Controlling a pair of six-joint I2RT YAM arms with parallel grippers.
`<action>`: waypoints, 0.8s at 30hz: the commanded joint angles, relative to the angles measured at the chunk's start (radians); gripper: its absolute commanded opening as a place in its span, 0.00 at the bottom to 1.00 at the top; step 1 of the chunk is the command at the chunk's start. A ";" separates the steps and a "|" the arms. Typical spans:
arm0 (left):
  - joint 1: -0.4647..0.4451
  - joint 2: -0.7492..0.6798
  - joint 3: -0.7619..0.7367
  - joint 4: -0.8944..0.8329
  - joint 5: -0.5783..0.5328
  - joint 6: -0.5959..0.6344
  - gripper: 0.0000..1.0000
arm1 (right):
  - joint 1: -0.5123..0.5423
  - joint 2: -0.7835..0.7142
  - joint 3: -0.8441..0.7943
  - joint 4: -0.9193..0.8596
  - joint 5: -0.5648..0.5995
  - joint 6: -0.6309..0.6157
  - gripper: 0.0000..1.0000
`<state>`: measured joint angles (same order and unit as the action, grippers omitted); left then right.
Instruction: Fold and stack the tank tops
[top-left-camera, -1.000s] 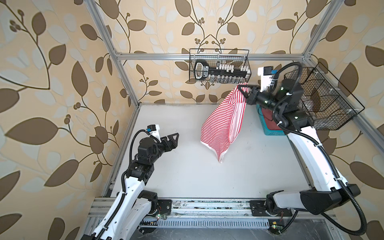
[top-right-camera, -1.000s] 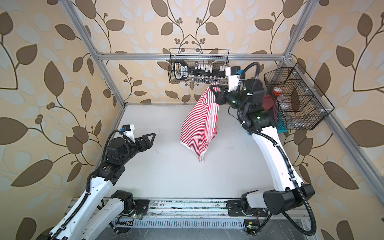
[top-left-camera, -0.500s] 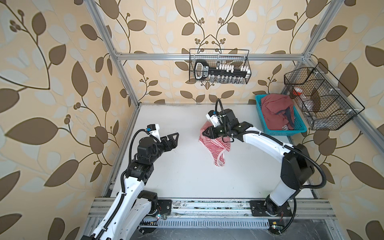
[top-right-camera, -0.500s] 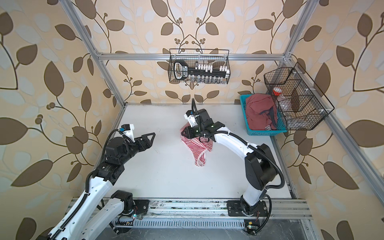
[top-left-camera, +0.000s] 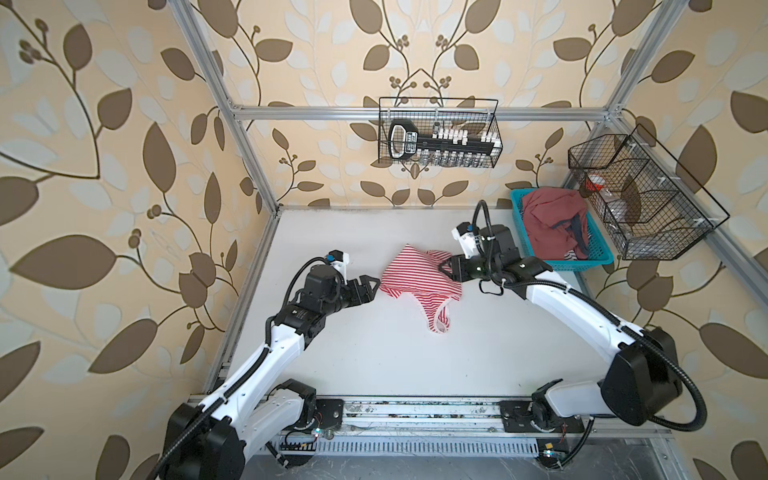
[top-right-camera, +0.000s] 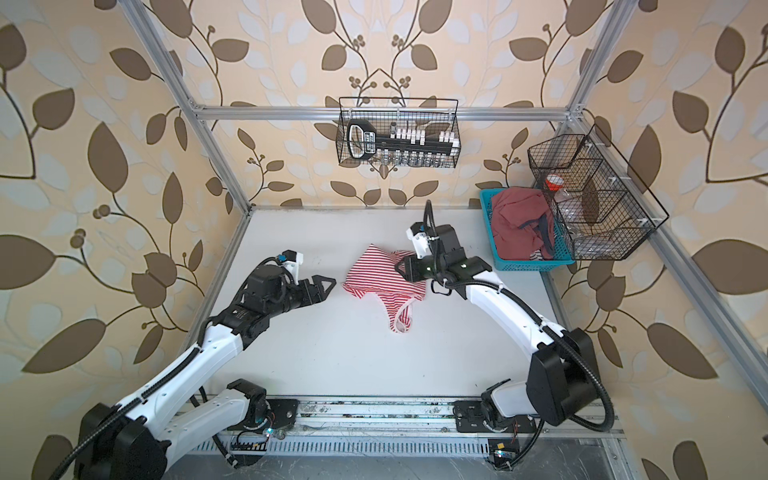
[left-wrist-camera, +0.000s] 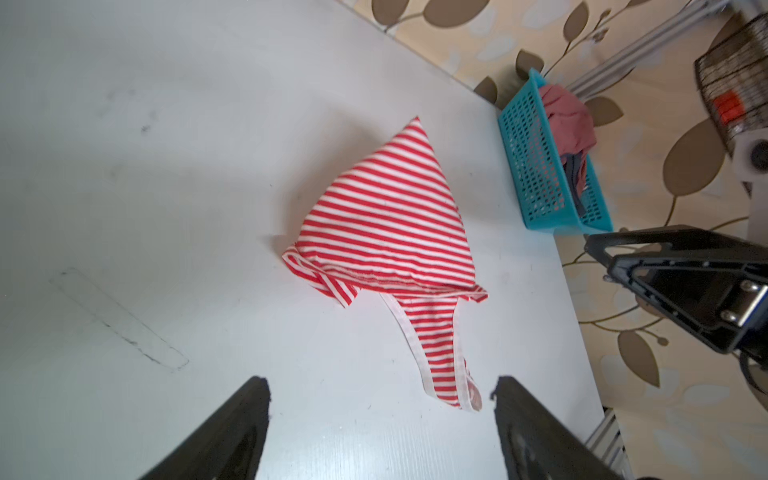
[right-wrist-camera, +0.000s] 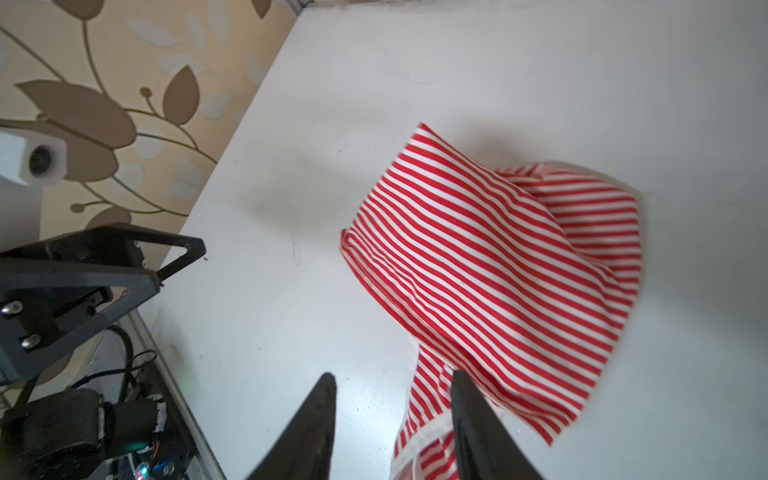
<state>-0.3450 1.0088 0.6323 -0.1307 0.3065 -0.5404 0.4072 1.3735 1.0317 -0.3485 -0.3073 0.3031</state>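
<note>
Since a second ago the striped tank top (top-left-camera: 417, 276) has come down from the air beside the teal basket (top-left-camera: 582, 262) and now lies crumpled near the middle of the white table (top-left-camera: 374, 361), its strap loop (top-left-camera: 438, 322) trailing toward the table's near edge. Its carrier, the right gripper (top-left-camera: 445, 268), has let go: in the right wrist view its black fingers (right-wrist-camera: 316, 415) stand apart with bare table between them, and striped cloth lies beside and beneath one finger, not clamped. That gripper hovers at the right-hand edge of the heap, between it and the basket. Meanwhile the left gripper (top-right-camera: 328, 289) has advanced from the left side of the table and now sits just beside the left edge of the cloth, a narrow gap showing in both top views; its jaws are spread wide and hold nothing. The dusty red tank top (top-left-camera: 550, 220) with navy trim is still bundled in the basket, which stands in the far right corner.
</note>
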 joint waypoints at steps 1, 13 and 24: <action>-0.052 0.056 0.020 0.015 0.000 -0.031 0.85 | -0.021 -0.048 -0.150 -0.015 0.067 0.028 0.42; -0.158 0.166 0.047 0.034 -0.046 -0.052 0.83 | -0.107 0.009 -0.290 0.097 0.025 0.075 0.47; -0.167 0.160 0.044 0.022 -0.057 -0.053 0.83 | -0.123 0.132 -0.262 0.186 -0.010 0.081 0.41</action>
<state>-0.4992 1.1812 0.6437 -0.1234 0.2691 -0.5873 0.2913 1.4845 0.7425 -0.2096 -0.2939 0.3813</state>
